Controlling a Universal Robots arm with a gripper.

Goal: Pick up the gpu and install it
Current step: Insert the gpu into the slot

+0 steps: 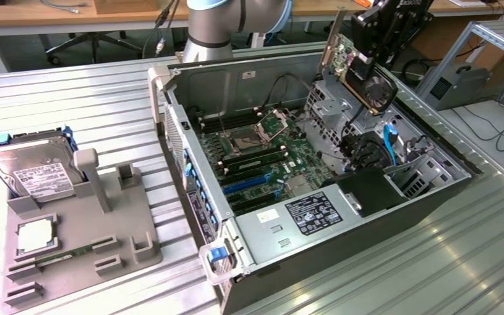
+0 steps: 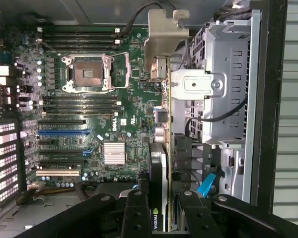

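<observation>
Gpu (image 2: 159, 161) hangs edge-on, pinched in the gripper (image 2: 159, 210), over the open case (image 1: 265, 239). Transport step; seating demands aligning with the motherboard (image 2: 129, 99) slot left of the gripper in the wrist view.

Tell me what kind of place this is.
Likely a robotics lab bench: a robot arm by an open computer case on a ribbed metal table, a grey fixture holding a hard drive, wooden desks with cables behind.

Oblique overview; wrist camera above motherboard (image 2: 134, 99)
</observation>
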